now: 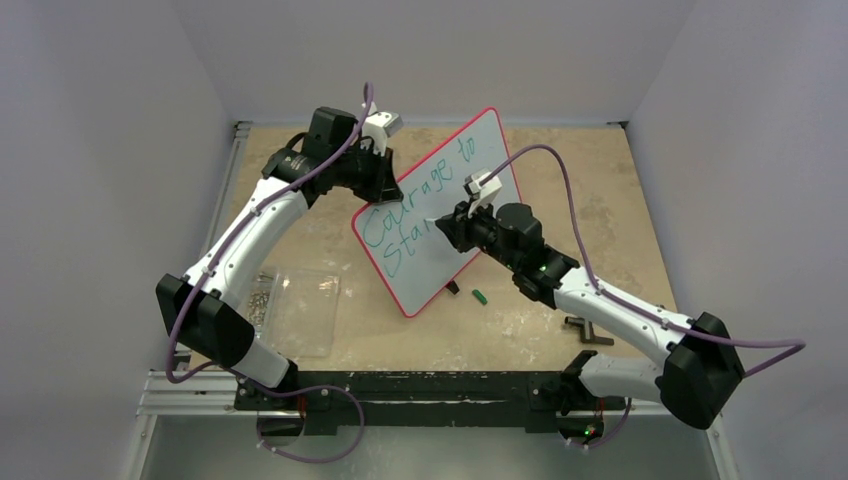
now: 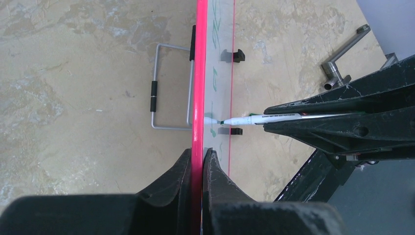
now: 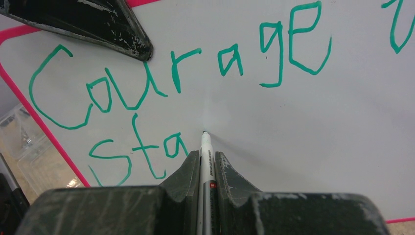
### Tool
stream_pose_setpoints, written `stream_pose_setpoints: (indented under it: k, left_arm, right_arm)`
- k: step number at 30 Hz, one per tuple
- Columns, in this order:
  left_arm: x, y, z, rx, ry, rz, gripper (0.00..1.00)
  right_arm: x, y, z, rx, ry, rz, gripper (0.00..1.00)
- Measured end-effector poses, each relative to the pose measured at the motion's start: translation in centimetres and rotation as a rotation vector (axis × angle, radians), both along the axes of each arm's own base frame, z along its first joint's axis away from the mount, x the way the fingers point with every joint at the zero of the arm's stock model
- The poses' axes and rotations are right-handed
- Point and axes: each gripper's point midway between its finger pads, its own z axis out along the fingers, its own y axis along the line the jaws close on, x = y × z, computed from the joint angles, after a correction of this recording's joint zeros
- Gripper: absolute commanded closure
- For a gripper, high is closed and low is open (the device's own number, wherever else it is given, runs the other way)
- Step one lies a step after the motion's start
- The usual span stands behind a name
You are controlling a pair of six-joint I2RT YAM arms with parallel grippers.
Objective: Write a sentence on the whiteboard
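The whiteboard, white with a red-pink rim, stands tilted on the table. The sentence in teal-green marker reads "Courage to" and, below it, "Sta". My left gripper is shut on the board's rim, with one finger on each side of it. My right gripper is shut on a white marker. The marker tip rests on the board just right of the "a". The left wrist view shows the marker meeting the board face edge-on.
A clear plastic sheet lies at the front left with small metal bits beside it. A green cap and a black clip lie by the board's lower corner. A dark L-shaped tool lies near the right arm. A wire stand sits behind the board.
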Motion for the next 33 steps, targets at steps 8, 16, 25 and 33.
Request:
stream_pose_setpoints:
  k: [8, 16, 25, 33]
  left_arm:
    - [0.0, 0.1, 0.0, 0.0, 0.0, 0.002, 1.0]
    - [0.0, 0.1, 0.0, 0.0, 0.001, 0.002, 1.0]
    - [0.0, 0.1, -0.1, 0.001, 0.001, 0.003, 1.0]
    - [0.0, 0.0, 0.0, 0.0, 0.001, 0.002, 1.0]
  right_arm:
    - [0.7, -0.5, 0.2, -0.005, -0.004, -0.039, 1.0]
    - [1.8, -1.8, 0.1, -0.006, 0.001, -0.105, 1.0]
    - [1.1, -2.1, -1.4, -0.02, 0.028, -0.093, 1.0]
    - [0.4, -2.4, -2.5, -0.036, 0.06, -0.085, 1.0]
